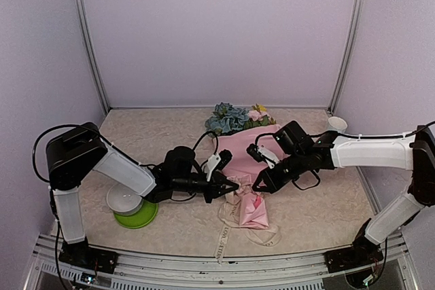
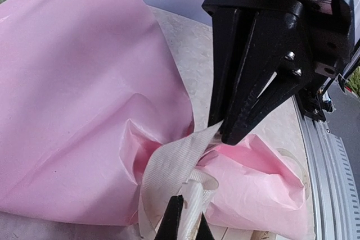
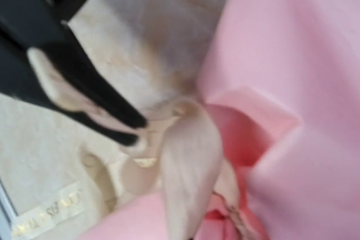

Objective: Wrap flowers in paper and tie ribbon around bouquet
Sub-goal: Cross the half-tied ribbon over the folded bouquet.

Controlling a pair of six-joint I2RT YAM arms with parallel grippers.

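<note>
At centre: one bouquet (image 1: 248, 154), one ribbon (image 1: 221, 239).

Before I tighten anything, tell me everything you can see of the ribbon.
The ribbon is a narrow cream woven band, wrapped and bunched around the pinched neck of the pink paper bouquet. The left gripper pinches it at the wrap; the right gripper is slightly open at a strand rising from it. Loose tails, one printed with small lettering, trail slack across the table toward its near edge.
</note>
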